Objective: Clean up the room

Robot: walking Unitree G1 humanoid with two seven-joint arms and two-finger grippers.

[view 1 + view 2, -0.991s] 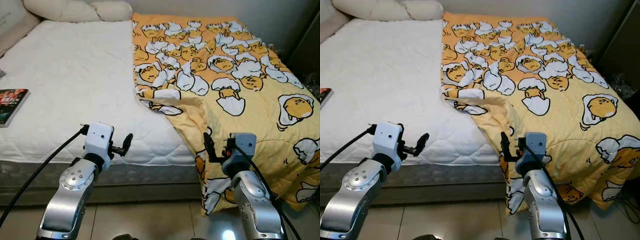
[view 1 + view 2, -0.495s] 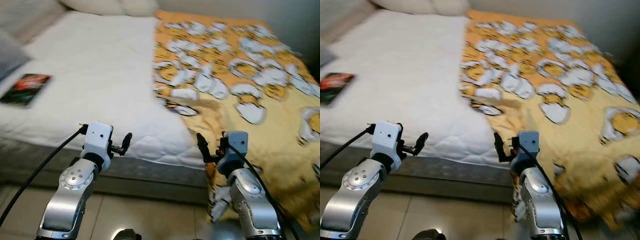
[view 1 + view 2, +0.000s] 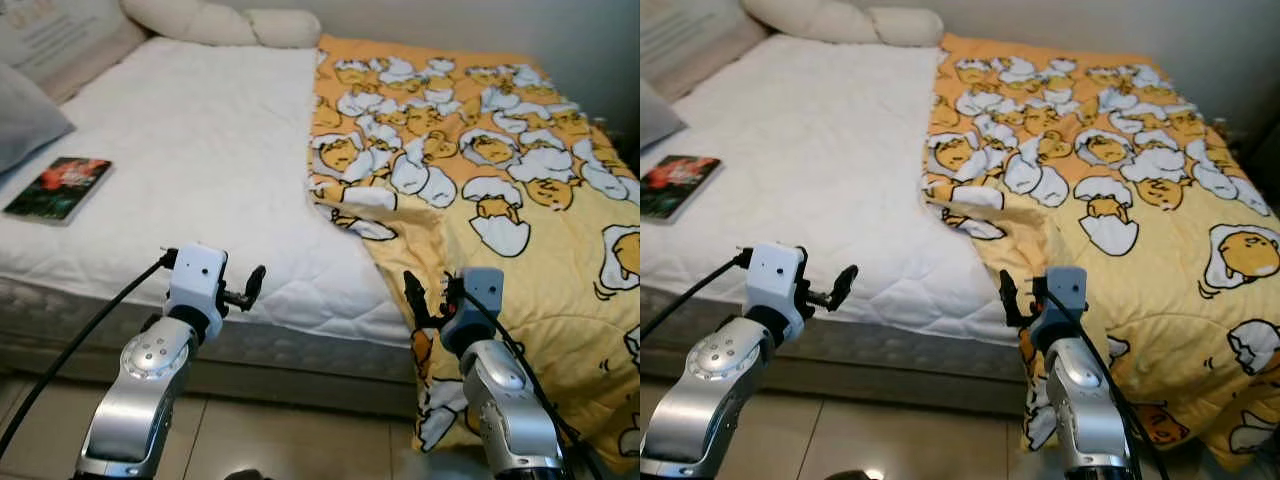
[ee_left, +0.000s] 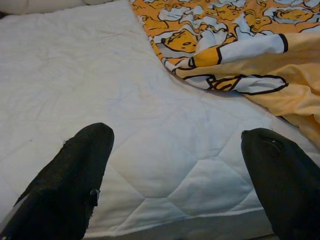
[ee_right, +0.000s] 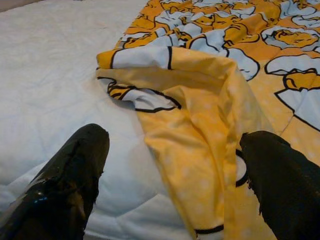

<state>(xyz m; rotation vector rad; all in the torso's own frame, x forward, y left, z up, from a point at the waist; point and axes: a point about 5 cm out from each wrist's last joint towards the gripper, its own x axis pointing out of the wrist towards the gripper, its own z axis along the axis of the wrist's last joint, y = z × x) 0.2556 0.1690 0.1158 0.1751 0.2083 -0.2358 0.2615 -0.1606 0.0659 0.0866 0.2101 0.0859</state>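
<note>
We face a bed with a white quilted mattress [image 3: 190,170] that stands on a tiled floor [image 3: 290,445]. A yellow blanket [image 3: 520,190] printed with cartoon egg figures covers the right half of the mattress and hangs over its right edge and its front right corner toward the floor. The blanket's inner edge runs from the head of the bed down the middle, and near the front it is folded back on itself in a loose flap [image 5: 165,80]. A book [image 3: 58,187] with a dark red and green cover lies flat near the mattress's left edge, well apart from the blanket. A grey pillow [image 3: 25,125] lies at the left edge just beyond the book, and cream pillows [image 3: 220,22] lie along the head of the bed.

Our left gripper [image 3: 252,286] hangs in front of the mattress's front edge, with bare white quilting ahead of it; its black fingers [image 4: 75,175] are spread wide and hold nothing. Our right gripper [image 3: 418,298] hangs at the front edge where the blanket drops over; its fingers [image 5: 75,170] are likewise spread apart and empty, with the folded flap lying between them farther on.
</note>
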